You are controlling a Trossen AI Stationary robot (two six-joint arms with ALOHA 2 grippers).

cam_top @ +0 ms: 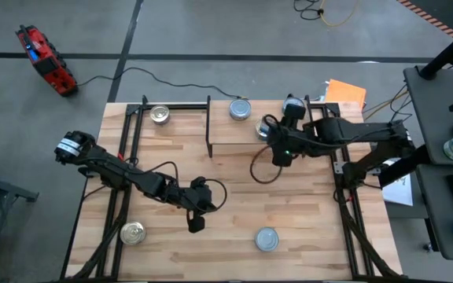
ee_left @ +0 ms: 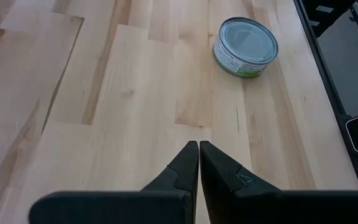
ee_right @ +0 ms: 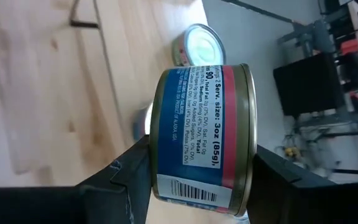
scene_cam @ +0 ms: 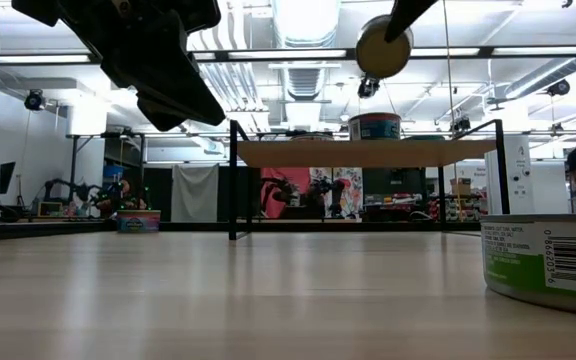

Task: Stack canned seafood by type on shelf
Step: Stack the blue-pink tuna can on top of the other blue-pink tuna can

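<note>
Blue-labelled tin (ee_right: pixel 201 134) sits clamped in your right gripper (ee_right: pixel 194 168) above the shelf (cam_top: pixel 238 135), so lower it onto a matching tin there; left gripper (ee_left: pixel 199 163) waits shut over the table.

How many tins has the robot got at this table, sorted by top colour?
Pale blue tops: 4
Silver-gold tops: 2
Gold-rimmed tin held in the right gripper: 1
Total: 7
</note>
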